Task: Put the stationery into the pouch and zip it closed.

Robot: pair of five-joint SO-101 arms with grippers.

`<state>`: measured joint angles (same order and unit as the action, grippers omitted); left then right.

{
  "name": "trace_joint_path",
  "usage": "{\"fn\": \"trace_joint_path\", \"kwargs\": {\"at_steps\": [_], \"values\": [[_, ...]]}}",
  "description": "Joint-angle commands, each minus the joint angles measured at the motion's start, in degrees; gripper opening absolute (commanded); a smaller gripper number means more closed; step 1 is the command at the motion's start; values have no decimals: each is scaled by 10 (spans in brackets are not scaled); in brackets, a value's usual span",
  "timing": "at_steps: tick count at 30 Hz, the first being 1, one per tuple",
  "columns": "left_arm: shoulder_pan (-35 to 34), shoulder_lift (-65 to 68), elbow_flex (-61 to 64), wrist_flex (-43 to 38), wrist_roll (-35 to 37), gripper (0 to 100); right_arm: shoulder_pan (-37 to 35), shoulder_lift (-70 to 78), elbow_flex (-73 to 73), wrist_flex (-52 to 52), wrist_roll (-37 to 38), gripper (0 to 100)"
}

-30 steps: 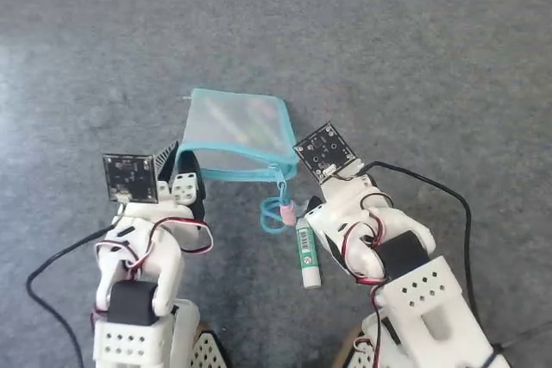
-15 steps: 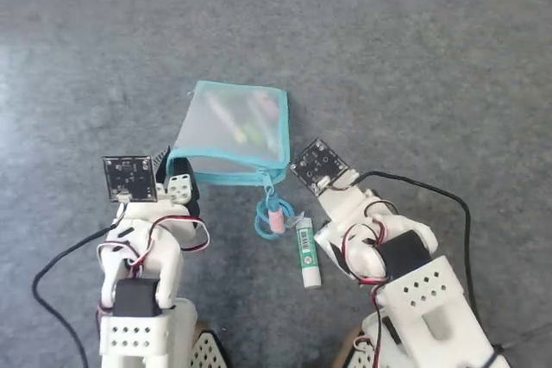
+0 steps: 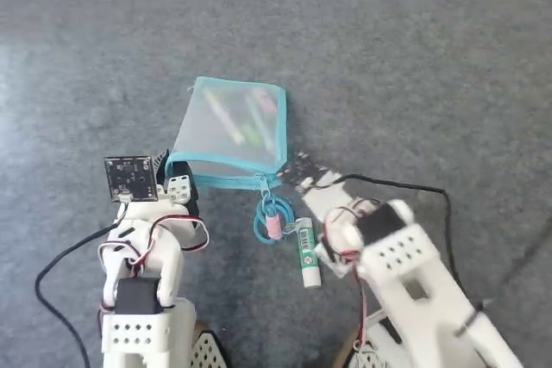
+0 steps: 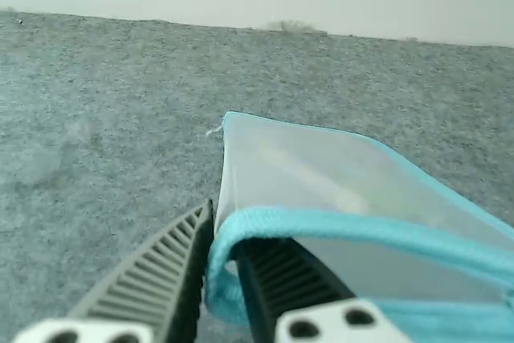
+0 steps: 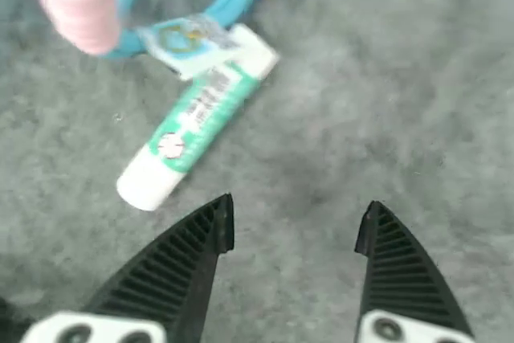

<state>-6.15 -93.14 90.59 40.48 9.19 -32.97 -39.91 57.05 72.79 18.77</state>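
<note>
Right claw (image 5: 299, 206) first: it hangs part open over the grey carpet (image 5: 418, 78), and the green-and-white glue stick (image 5: 197, 118) lies just beside it rather than between the jaws. Shift until the stick's middle sits between both pads and turn the wrist so the jaws cross its length. Close on the body, not the far end, because the teal zipper cord (image 3: 272, 213) and its tag rest there and could snag.

Your left claw (image 4: 221, 238) is clamped on the teal lip at the near-left corner of the translucent pouch (image 3: 233, 131), which already holds pens. Hold that lip raised so the mouth gapes, then feed the stick in end-first along the zipper line.
</note>
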Motion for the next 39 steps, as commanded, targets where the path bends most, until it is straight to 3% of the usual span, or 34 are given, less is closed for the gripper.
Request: {"fn": "trace_joint_path", "kwargs": {"at_steps": [1, 6, 11, 14, 18, 24, 27, 31, 33, 39], "values": [[-5, -4, -8, -21, -8, 12, -60, 51, -41, -18, -60, 256], [-5, -4, -7, -21, -8, 12, -129, 62, -43, -33, -203, 256], [-5, -6, -7, -21, -8, 12, -128, 75, -33, -43, -264, 256], [-5, -6, -7, -19, -8, 12, -129, 91, -2, -106, -304, 256], [-4, -7, -7, -19, -8, 12, -126, 103, 62, -205, -334, 256], [-2, -4, -7, -19, -8, 12, -88, 109, 70, -214, -334, 255], [-1, -4, -6, -19, -8, 12, -48, 108, 79, -214, -281, 203], [-1, -4, -6, -19, -8, 12, 53, 102, 71, -218, -100, 23], [-3, -6, -6, -19, -8, 12, 107, 107, 51, -214, -22, 18], [-1, -4, -6, -19, -8, 12, 196, 109, -11, -206, -29, 8]]}}
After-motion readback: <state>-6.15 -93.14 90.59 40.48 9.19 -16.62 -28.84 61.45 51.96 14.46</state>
